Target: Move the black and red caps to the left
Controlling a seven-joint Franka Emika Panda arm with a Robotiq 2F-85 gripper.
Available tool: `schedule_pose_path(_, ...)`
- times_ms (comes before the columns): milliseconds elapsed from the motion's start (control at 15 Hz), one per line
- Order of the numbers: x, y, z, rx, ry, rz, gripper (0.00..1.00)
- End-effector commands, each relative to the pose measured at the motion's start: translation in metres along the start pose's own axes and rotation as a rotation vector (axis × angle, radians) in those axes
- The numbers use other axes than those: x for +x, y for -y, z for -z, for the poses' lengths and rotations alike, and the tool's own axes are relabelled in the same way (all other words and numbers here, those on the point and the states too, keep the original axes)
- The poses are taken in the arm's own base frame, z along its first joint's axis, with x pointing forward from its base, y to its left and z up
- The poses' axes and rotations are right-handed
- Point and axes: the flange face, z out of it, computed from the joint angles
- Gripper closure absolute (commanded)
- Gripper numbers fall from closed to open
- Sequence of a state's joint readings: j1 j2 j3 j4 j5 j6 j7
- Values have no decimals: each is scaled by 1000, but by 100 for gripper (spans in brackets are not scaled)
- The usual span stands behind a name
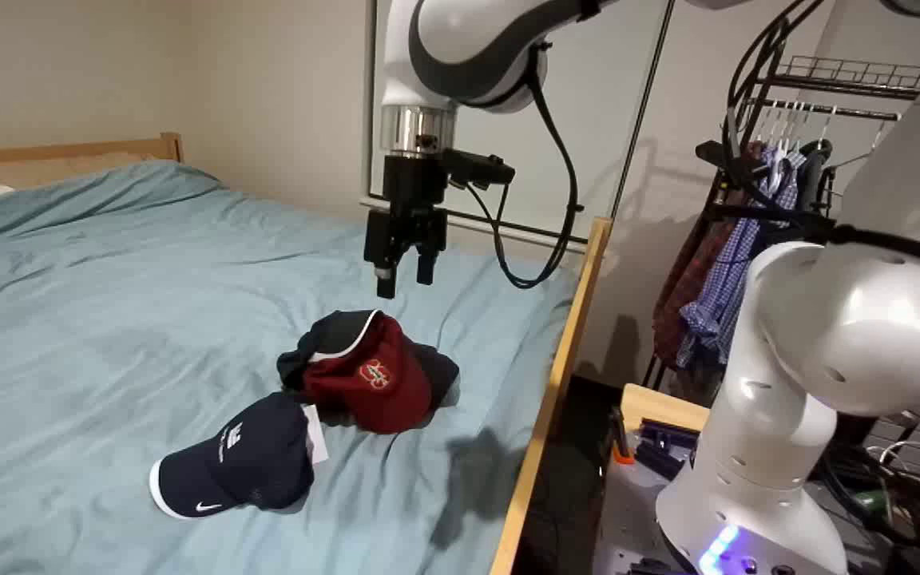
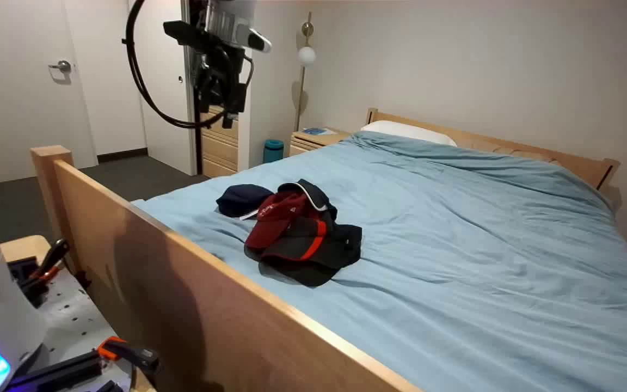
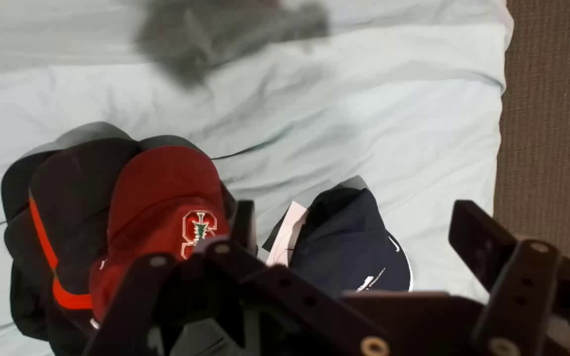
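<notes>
A dark red cap (image 1: 396, 391) with a front emblem lies on a pile with black caps near the bed's foot; it also shows in an exterior view (image 2: 270, 226) and the wrist view (image 3: 166, 183). A black cap with a bright red band (image 2: 292, 243) lies beside and partly under it, also in the wrist view (image 3: 74, 198). A black cap with white edging (image 1: 342, 329) rests at the pile's far side. My gripper (image 1: 406, 287) is open and empty, well above the bed. In the wrist view the open jaws (image 3: 354, 212) frame the navy cap, far below.
The navy cap (image 1: 244, 455) with a white mark and a tag lies next to the pile. A wooden footboard (image 2: 226, 283) stands between the robot base and the blue-covered bed (image 2: 455, 245). A clothes rack (image 1: 827, 112) stands behind the arm.
</notes>
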State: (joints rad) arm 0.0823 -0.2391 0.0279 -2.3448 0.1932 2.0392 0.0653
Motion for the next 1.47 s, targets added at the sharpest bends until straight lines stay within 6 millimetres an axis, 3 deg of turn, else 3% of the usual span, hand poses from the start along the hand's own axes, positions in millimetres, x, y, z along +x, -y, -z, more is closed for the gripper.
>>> schedule_pose_path(0, 0, 0, 0, 0, 1, 0, 0)
schedule_pose_path(533, 31, -45, -31, 20, -98, -237, 0)
schedule_pose_path(933, 64, -85, -77, 22, -238, -491, 0)
schedule_pose_path(1267, 89, -97, -106, 44, -349, -575, 0)
schedule_pose_path(1400, 84, -97, -106, 28, -334, -542, 0)
